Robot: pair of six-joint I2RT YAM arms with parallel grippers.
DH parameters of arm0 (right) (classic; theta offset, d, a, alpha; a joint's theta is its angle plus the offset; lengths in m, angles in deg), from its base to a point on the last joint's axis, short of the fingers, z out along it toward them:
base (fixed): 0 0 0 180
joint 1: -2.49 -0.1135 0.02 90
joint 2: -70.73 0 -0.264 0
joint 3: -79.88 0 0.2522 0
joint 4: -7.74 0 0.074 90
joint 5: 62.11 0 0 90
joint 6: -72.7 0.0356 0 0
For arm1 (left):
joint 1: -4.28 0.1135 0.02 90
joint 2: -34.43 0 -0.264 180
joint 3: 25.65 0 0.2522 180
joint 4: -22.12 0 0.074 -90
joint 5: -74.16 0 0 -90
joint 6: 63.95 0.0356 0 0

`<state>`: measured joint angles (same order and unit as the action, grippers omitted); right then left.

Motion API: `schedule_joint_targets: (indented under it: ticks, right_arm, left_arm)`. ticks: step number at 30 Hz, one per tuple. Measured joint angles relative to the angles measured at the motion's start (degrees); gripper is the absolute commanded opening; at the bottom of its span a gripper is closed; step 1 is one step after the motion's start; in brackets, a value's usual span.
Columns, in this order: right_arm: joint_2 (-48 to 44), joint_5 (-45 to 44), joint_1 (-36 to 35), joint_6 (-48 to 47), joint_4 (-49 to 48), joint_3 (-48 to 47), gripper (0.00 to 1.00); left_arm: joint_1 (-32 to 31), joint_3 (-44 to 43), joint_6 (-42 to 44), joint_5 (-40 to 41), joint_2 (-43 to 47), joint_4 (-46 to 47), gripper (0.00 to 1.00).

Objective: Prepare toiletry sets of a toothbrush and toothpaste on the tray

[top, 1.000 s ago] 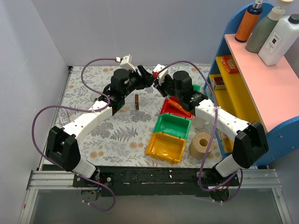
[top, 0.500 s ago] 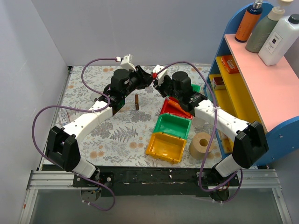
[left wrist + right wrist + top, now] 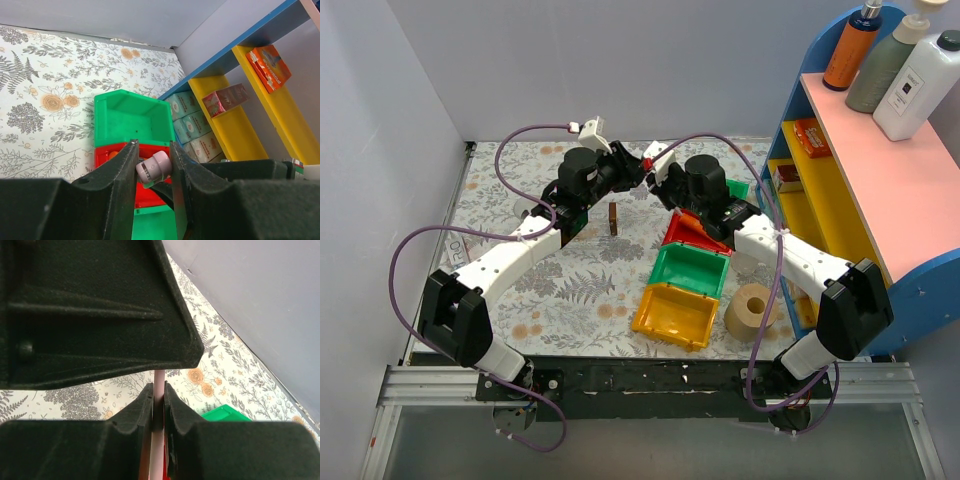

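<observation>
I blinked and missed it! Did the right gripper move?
Yes, a little: the right gripper opened slightly, but stayed in about the same place.

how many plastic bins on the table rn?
4, in a row: yellow bin nearest, green bin behind it, red bin next, second green bin farthest, mostly behind the right arm in the top view. Others may be hidden.
</observation>
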<state>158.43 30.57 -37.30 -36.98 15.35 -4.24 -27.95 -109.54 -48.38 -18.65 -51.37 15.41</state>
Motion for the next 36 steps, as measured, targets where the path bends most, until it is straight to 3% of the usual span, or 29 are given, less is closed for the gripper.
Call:
schedule_joint_targets:
  ticks: [4, 7, 16, 24, 36]
  right_arm:
    - [0.0, 0.0, -0.2, -0.2, 0.0, 0.0, 0.4]
    - [0.0, -0.2, -0.4, -0.4, 0.1, 0.0, 0.45]
    - [-0.6, -1.6, -0.5, -0.5, 0.0, 1.9, 0.47]
    - [-4.5, -8.1, 0.2, -1.7, -0.3, 7.1, 0.49]
    - [-13.0, -0.7, 11.9, 6.7, -2.8, 11.3, 0.51]
  left_arm:
    - [0.0, 0.0, 0.8, 0.6, 0.0, -0.4, 0.0]
    - [0.0, 0.0, 1.7, 1.7, -0.1, -0.6, 0.0]
    - [0.0, 0.0, 4.7, 4.1, -0.2, -1.1, 0.0]
    - [0.0, -2.8, 9.4, 5.1, -1.1, -3.4, 0.0]
    - [1.0, -5.6, 19.1, 8.3, -1.0, -10.4, 0.0]
